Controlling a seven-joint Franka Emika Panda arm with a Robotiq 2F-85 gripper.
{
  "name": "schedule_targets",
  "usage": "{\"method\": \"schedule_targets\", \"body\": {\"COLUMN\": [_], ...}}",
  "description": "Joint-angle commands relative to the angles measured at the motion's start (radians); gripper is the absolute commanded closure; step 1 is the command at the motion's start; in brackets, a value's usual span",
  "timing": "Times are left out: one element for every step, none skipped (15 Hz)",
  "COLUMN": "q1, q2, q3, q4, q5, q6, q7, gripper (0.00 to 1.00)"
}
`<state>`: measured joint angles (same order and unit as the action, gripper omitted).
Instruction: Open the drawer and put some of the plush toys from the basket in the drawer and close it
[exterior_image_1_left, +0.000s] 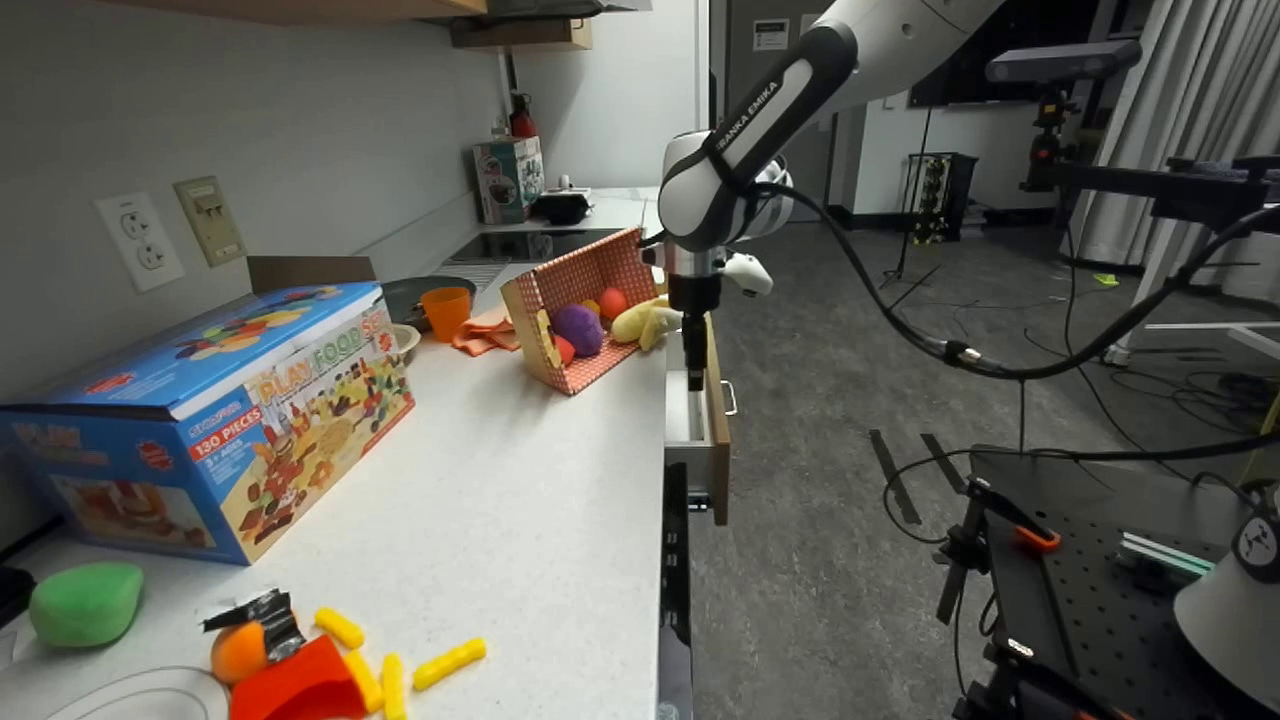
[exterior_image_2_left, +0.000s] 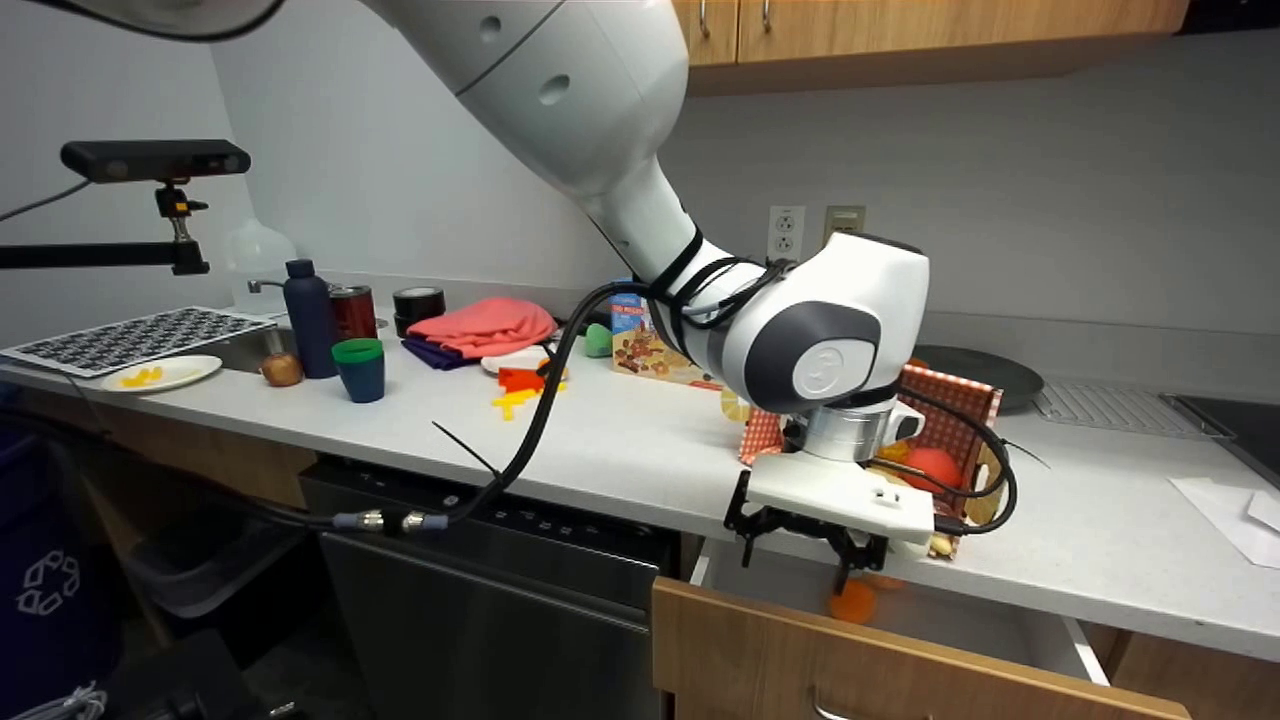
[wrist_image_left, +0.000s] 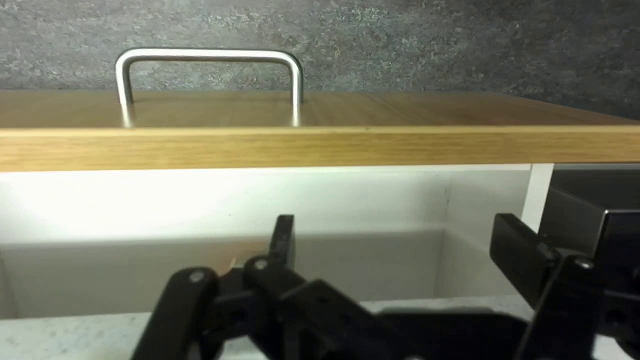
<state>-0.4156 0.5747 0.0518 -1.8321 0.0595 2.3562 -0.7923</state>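
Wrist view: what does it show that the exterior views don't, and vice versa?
Only the wrist view: round bolt heads on the gripper, and the drawer handle square-on, which the exterior views angle steeply or cut off.

Only the exterior views: the white robot arm, the checked basket holding a red plush toy, the blue play-food box.

Shared: the open drawer and the gripper.

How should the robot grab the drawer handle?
I'd pinch the middle of the handle from above, as it's a straight bar standing out from the drawer with a gap behind. The gripper probably needs turning: its open fingers spread along the handle, not across.
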Motion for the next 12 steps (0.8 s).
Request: {"method": "schedule_targets", "body": {"q1": [0.006, 0.011, 0.013, 0.017, 0.022, 0.020, 0.024, 0.023, 0.022, 0.021, 0.016, 0.005], "q2": [-0.051, -0.065, -0.072, -0.083, -0.089, -0.095, -0.096, -0.083, -0.070, -0.045, -0.028, -0.008], "q3": [-0.026, -0.044, -0.060, -0.082, -0.107, -0.123, -0.144, -0.156, -0.166, -0.169, -0.166, -0.151], "q4": [-0.059, -0.078, -0.095, -0.123, -0.145, -0.165, -0.180, -0.177, -0.171, -0.149, -0.133, -0.106], "q5": [0.024, 0.005, -0.007, -0.023, -0.044, -0.058, -0.081, -0.093, -0.104, -0.106, -0.098, -0.072], "q6": [0.012, -0.006, -0.006, 0.002, 0.009, 0.009, 0.010, 0.007, 0.008, 0.009, 0.007, 0.003], "q7": [-0.026, -0.016, -0.009, 0.002, 0.015, 0.013, 0.020, 0.017, 0.019, 0.023, 0.020, 0.007], "gripper": [0.00, 0.00, 0.00, 0.00, 0.00, 0.00, 0.00, 0.00, 0.00, 0.00, 0.00, 0.00]}}
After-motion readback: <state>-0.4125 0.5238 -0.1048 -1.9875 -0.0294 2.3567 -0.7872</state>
